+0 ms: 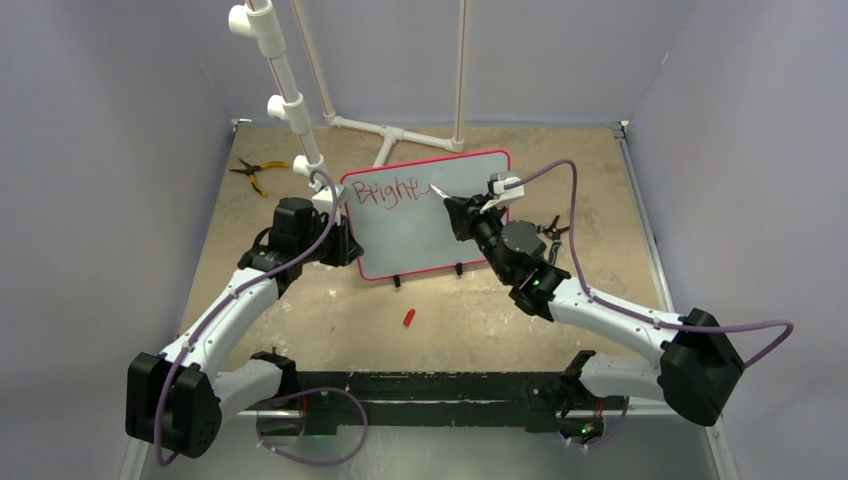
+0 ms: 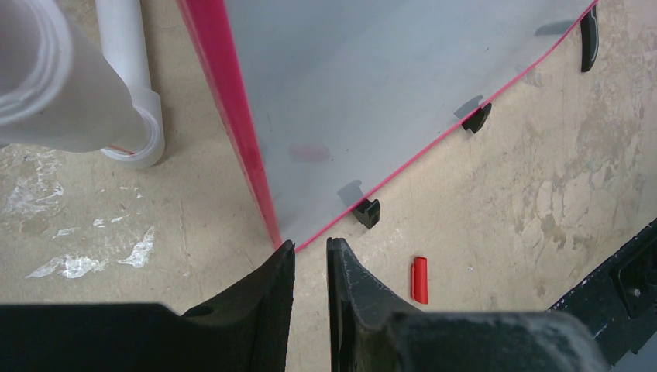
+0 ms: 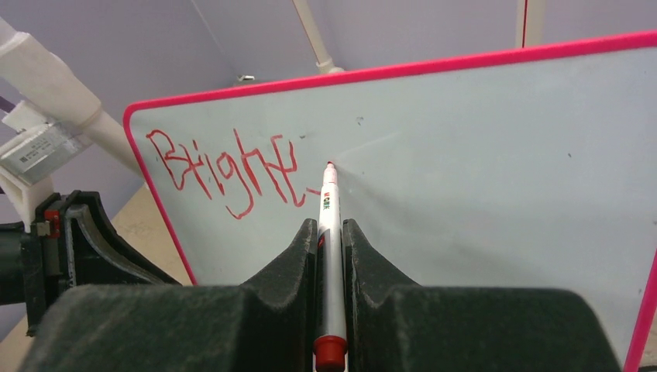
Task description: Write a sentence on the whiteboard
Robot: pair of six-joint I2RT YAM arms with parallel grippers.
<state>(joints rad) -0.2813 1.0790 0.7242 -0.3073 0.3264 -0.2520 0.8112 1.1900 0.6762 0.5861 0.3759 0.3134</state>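
Note:
The whiteboard (image 1: 440,240) stands upright on small black feet (image 2: 366,211) at mid table, white with a thin red frame. Red lettering (image 1: 385,190) reading about "Brighte" runs in one row along its top left, also in the right wrist view (image 3: 225,167). My right gripper (image 3: 331,225) is shut on a white marker (image 3: 328,209) with a red end; its tip touches the board just right of the last letter. In the top view it (image 1: 458,212) sits before the board's upper middle. My left gripper (image 2: 311,246) is at the board's lower left corner (image 1: 345,240), its jaws a narrow gap apart with only floor between.
A red marker cap (image 1: 408,318) lies on the table in front of the board, also in the left wrist view (image 2: 419,280). Yellow-handled pliers (image 1: 255,172) lie at the back left. White PVC pipes (image 1: 280,70) stand behind the board; one (image 2: 128,70) is close by its left edge.

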